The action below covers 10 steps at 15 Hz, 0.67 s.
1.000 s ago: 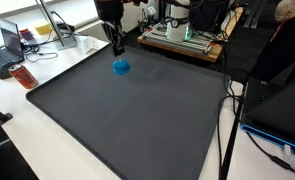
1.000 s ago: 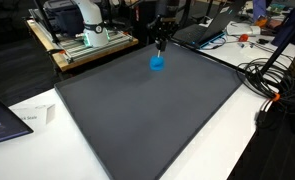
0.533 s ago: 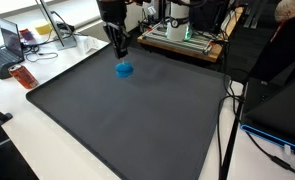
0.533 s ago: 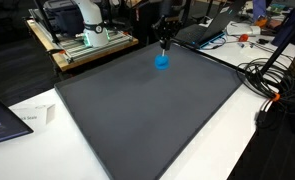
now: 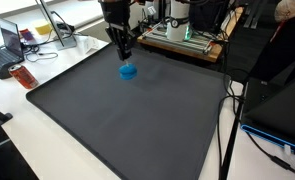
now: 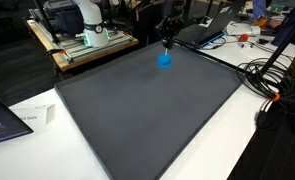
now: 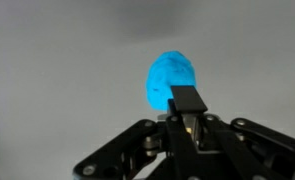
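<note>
Robotics lab, laptops (image 5: 9,42), cable tangles (image 6: 265,75), electronics rig (image 6: 87,38) on benches

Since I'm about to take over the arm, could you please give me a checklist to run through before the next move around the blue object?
1. Jaws: the gripper is nearly shut, with the blue object's stem between the fingers in the wrist view. Ok.
2. Target in sight: the blue object shows just past the fingertips. Ok.
3. Contact between the tips and the blue object: cannot tell.
4. Support: the blue object is held up by the gripper above the dark mat. Ok.
5. Snags: the cables lie off the mat, apart from the gripper. Ok.
</note>
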Each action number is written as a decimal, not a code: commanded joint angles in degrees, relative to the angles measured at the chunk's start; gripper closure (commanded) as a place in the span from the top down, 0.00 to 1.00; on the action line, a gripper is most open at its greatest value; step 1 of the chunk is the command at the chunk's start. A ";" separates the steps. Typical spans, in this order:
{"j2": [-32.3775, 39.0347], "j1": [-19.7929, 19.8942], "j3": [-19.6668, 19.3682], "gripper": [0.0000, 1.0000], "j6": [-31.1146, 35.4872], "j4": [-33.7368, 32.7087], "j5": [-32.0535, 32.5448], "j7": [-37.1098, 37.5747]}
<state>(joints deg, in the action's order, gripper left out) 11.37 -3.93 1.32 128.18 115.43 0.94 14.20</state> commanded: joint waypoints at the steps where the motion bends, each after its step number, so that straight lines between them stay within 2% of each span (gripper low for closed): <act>1: -1.74 -1.66 -1.66 0.03 2.48 1.44 7.30 7.10; 2: -2.09 -1.62 -1.93 0.03 3.41 1.67 8.95 7.52; 3: -3.83 0.34 1.60 0.03 1.86 2.99 -0.89 -6.39; 4: -1.88 -2.53 -2.19 0.03 3.16 1.47 13.14 10.73; 5: -3.64 0.24 1.75 0.03 1.42 2.79 -0.27 -7.51; 6: -1.82 -2.49 -2.19 0.03 2.62 1.39 13.82 11.18; 7: -2.45 -0.30 0.97 0.03 -0.97 1.41 3.07 -4.15; 8: -1.45 -1.71 -0.39 0.03 -1.90 0.72 9.02 3.84; 9: -1.78 -0.27 1.06 0.03 -3.70 0.73 2.69 -4.97; 10: -3.54 0.07 1.90 0.03 -1.70 2.79 0.35 -9.35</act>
<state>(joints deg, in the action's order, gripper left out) 10.59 -5.10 1.38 127.10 116.08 7.26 14.61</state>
